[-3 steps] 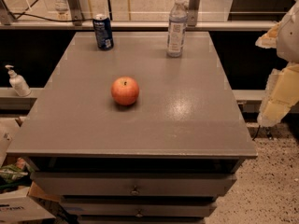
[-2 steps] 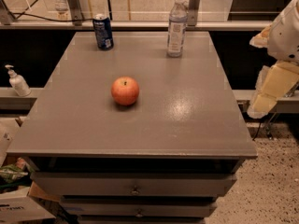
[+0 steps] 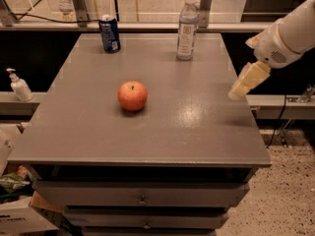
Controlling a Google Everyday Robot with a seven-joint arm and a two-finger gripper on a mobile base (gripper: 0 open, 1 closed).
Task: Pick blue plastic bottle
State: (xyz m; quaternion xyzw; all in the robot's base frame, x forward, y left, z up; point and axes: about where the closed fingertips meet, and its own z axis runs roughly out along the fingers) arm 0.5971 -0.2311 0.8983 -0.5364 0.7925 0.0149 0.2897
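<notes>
Tall clear bluish plastic bottle [image 3: 187, 28], white cap, upright at far desk [image 3: 172, 132] edge. Cream hand [image 3: 244, 82] beside right edge, likely staging reach; released, fully open.

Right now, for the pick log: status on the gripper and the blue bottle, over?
Gripper hovers at the table right edge. Blue plastic bottle upright near back edge, untouched. Nothing between them; apple and can sit off left.

grey drawer table [image 3: 172, 132] on speckled floor [image 3: 290, 195], perhaps a window [image 3: 147, 4] behind.
</notes>
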